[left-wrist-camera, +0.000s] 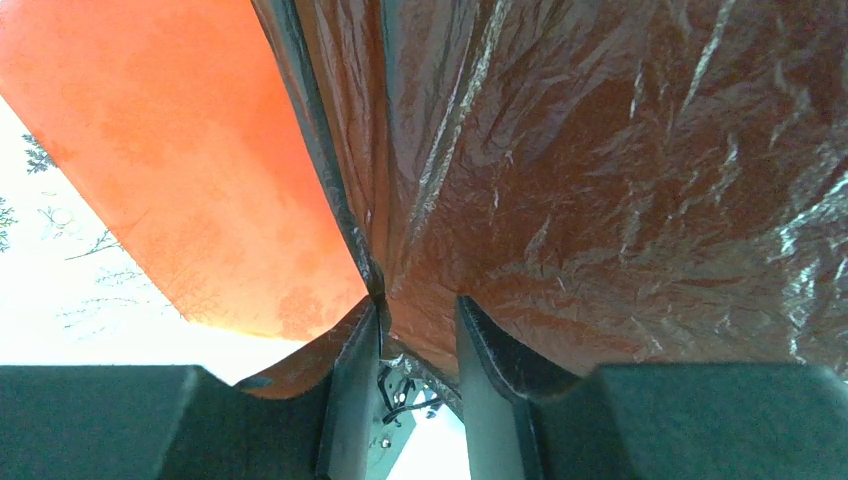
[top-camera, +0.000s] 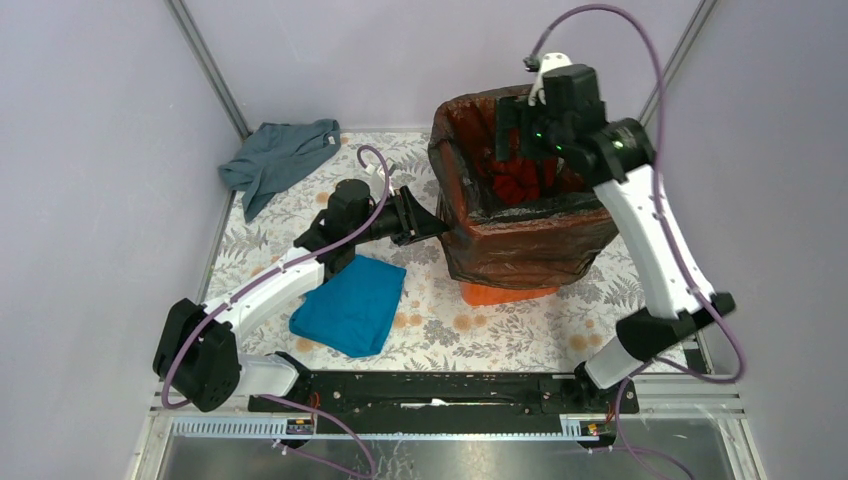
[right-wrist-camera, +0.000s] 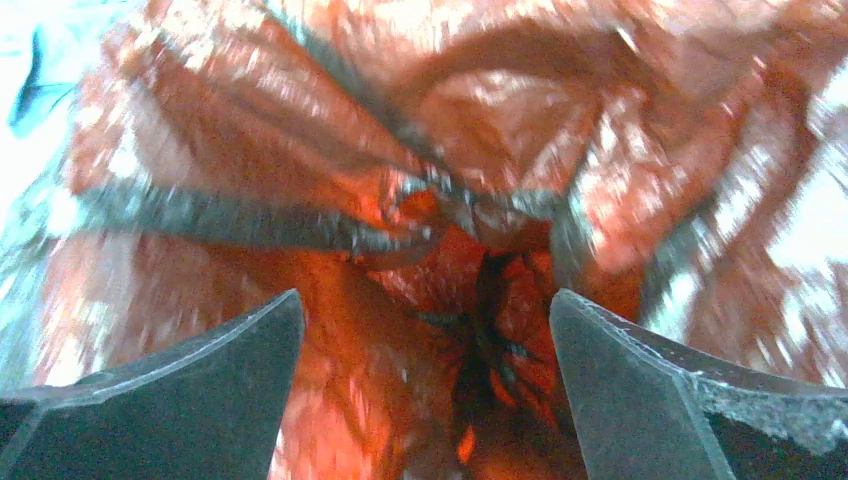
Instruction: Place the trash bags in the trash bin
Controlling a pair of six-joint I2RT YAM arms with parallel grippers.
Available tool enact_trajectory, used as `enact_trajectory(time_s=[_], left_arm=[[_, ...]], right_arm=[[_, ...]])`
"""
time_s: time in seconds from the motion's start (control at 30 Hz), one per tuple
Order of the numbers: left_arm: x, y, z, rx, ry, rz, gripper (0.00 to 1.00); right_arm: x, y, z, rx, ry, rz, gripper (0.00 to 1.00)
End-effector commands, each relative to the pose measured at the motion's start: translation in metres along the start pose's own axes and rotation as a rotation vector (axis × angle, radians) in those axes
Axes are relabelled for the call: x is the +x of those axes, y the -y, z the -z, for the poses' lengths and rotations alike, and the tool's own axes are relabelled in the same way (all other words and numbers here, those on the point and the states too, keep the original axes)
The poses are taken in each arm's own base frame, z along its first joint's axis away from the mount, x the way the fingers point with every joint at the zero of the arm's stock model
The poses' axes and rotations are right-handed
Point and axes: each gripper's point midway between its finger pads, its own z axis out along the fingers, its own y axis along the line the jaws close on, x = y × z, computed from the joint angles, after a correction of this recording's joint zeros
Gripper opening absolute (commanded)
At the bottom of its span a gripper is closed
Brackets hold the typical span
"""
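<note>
The trash bin (top-camera: 505, 293) stands at the back right of the table, and only its orange base shows. A dark see-through trash bag (top-camera: 520, 245) lines it and hangs over its rim and sides. My left gripper (top-camera: 432, 225) sits against the bin's left side. In the left wrist view its jaws (left-wrist-camera: 418, 315) stand a little apart, with the bag's film (left-wrist-camera: 620, 180) stretched across their tips and a fold at the left fingertip. The orange wall (left-wrist-camera: 150, 130) shows to the left. My right gripper (top-camera: 520, 135) hovers over the bin's mouth. It is wide open (right-wrist-camera: 425, 310) over crumpled bag (right-wrist-camera: 330, 130), gripping nothing.
A grey-teal cloth (top-camera: 280, 155) lies at the back left corner. A blue folded cloth (top-camera: 352, 305) lies under the left arm. The floral tablecloth (top-camera: 500, 330) covers the table, with walls close on both sides and behind.
</note>
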Motion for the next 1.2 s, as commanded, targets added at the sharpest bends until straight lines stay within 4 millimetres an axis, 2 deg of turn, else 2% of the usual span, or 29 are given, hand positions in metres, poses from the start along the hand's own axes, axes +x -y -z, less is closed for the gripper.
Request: enact_trajectory(time_s=[0.0, 0.1, 0.2, 0.27, 0.33, 0.4, 0.5, 0.6, 0.73, 0.93, 0.97, 1.03, 1.17], left_arm=[[-0.01, 0.025, 0.009, 0.062, 0.037, -0.06, 0.38], [-0.01, 0.026, 0.008, 0.067, 0.031, -0.067, 0.38], [-0.01, 0.026, 0.005, 0.07, 0.021, -0.065, 0.39], [-0.01, 0.026, 0.004, 0.073, 0.013, -0.064, 0.4], [-0.01, 0.025, 0.003, 0.075, 0.009, -0.065, 0.45], [-0.009, 0.025, 0.003, 0.076, 0.011, -0.065, 0.5], [-0.009, 0.022, 0.006, 0.068, 0.026, -0.065, 0.55], [-0.007, 0.02, 0.008, 0.06, 0.031, -0.064, 0.57], [-0.006, 0.019, 0.008, 0.059, 0.027, -0.06, 0.57], [-0.005, 0.021, 0.013, 0.057, 0.033, -0.071, 0.59], [-0.005, 0.021, 0.014, 0.053, 0.034, -0.074, 0.6], [-0.005, 0.021, 0.016, 0.043, 0.037, -0.084, 0.62], [-0.006, 0.02, 0.019, 0.025, 0.041, -0.1, 0.65]], right_arm=[[0.03, 0.004, 0.056, -0.032, -0.054, -0.025, 0.99], [0.052, 0.001, 0.073, -0.069, -0.092, -0.049, 0.95], [0.061, 0.008, 0.088, -0.056, -0.106, -0.031, 0.89], [0.071, 0.011, 0.091, -0.053, -0.147, -0.009, 0.8], [0.09, 0.011, 0.086, -0.054, -0.231, 0.007, 0.7], [0.109, 0.008, 0.079, -0.068, -0.298, 0.012, 0.63], [0.139, 0.008, 0.066, -0.074, -0.374, 0.014, 0.6], [0.154, 0.01, 0.053, -0.066, -0.416, 0.027, 0.6], [0.172, 0.01, 0.024, -0.051, -0.48, 0.047, 0.6], [0.2, -0.02, -0.018, -0.198, -0.519, -0.005, 0.6], [0.203, -0.021, -0.02, -0.198, -0.53, -0.007, 0.6], [0.197, -0.02, -0.021, -0.189, -0.517, -0.005, 0.61], [0.148, -0.01, -0.005, -0.123, -0.389, 0.011, 0.71]])
